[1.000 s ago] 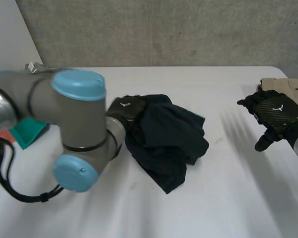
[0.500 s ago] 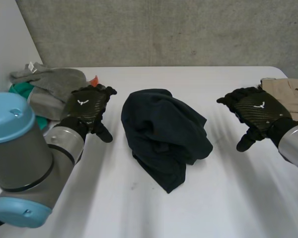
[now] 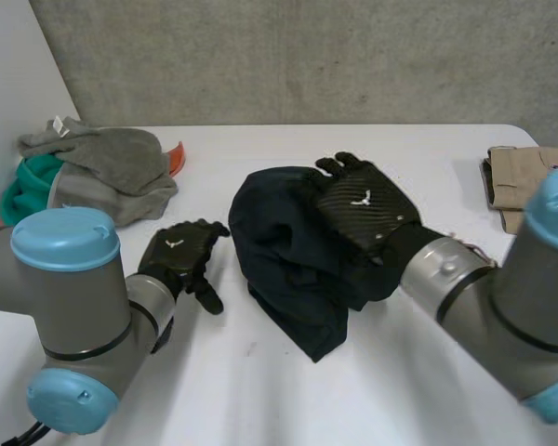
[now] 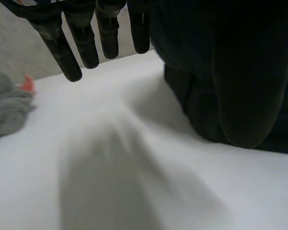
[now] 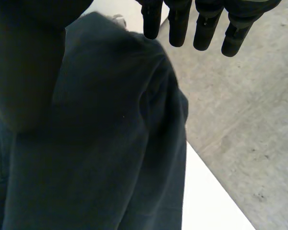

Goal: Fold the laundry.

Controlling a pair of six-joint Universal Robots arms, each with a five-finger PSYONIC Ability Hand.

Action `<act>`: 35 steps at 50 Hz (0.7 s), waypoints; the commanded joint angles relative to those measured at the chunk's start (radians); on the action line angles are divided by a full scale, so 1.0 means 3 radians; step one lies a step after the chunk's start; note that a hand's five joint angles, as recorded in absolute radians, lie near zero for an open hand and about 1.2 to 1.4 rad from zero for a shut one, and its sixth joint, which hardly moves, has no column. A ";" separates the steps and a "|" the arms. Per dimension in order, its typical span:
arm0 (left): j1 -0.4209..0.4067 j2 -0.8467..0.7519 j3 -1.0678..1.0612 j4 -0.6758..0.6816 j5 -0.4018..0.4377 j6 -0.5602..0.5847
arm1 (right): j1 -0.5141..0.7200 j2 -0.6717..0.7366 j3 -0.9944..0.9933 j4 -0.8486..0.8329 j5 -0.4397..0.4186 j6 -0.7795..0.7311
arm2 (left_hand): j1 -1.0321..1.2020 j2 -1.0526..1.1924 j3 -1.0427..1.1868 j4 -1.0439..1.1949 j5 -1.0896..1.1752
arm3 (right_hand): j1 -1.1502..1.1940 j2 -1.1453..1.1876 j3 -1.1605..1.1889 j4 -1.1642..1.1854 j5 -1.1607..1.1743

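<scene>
Since half a second ago the right hand has crossed from the table's right side and is now over the top of the dark garment, while the left hand has drawn back a little toward the robot. The garment lies crumpled in a heap in the middle of the white table, in the same place as before. The right hand is released: in its wrist view the fingers are straight above the dark cloth, and they hold nothing. Whether the palm really presses on the cloth, I cannot tell. The left hand lies low over the bare table just beside the garment's left edge, also released, its fingers straight and apart from the cloth. Further left there is a pile with a grey cloth on top, a teal cloth under it and something orange at its side. At the far right edge lies a folded beige garment.
</scene>
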 commanded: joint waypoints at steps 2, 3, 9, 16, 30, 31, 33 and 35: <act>-0.0090 -0.0452 0.0395 -0.0014 0.0401 -0.0355 | 0.0058 0.0143 -0.0028 -0.0023 0.0416 -0.0116 | 0.0517 0.0533 0.0537 0.0539 0.0515 | -0.0192 -0.0130 -0.0117 -0.0125 -0.0145; -0.0111 -0.0493 0.0457 -0.0014 0.0412 -0.0370 | 0.0053 0.0143 -0.0013 -0.0028 0.0442 -0.0116 | 0.0546 0.0562 0.0566 0.0568 0.0545 | -0.0192 -0.0130 -0.0117 -0.0125 -0.0145; -0.0249 -0.0830 0.0912 -0.0014 0.0412 -0.0376 | 0.0048 0.0041 0.0059 -0.0023 0.0478 -0.0111 | 0.1288 0.1304 0.1308 0.1310 0.1286 | -0.0192 -0.0130 -0.0117 -0.0125 -0.0145; -0.0295 -0.1041 0.1178 -0.0009 0.0086 -0.0243 | -0.0059 -0.0087 0.0105 -0.0018 0.0509 -0.0106 | 0.3736 0.3752 0.3756 0.3758 0.3734 | -0.0192 -0.0130 -0.0117 -0.0125 -0.0145; -0.0003 0.0058 0.1357 0.0256 -0.0391 0.0713 | -0.0484 -0.0440 -0.0053 0.0008 0.0524 0.0011 | 0.3736 0.3752 0.3756 0.3758 0.3734 | -0.0192 -0.0130 -0.0117 -0.0125 -0.0145; -0.0039 0.0109 0.1408 0.0338 -0.0325 0.0759 | -0.0484 -0.0440 -0.0059 0.0013 0.0524 0.0027 | 0.3736 0.3752 0.3756 0.3758 0.3734 | -0.0192 -0.0130 -0.0117 -0.0125 -0.0145; -0.0080 0.0141 0.1459 0.0390 -0.0233 0.0780 | -0.0494 -0.0450 -0.0064 0.0018 0.0529 0.0052 | 0.3736 0.3752 0.3756 0.3758 0.3734 | -0.0192 -0.0130 -0.0117 -0.0125 -0.0145; -0.0156 0.0131 0.1500 0.0425 -0.0034 0.0790 | -0.0504 -0.0460 -0.0059 0.0038 0.0539 0.0098 | 0.3736 0.3752 0.3756 0.3758 0.3734 | -0.0192 -0.0130 -0.0117 -0.0125 -0.0145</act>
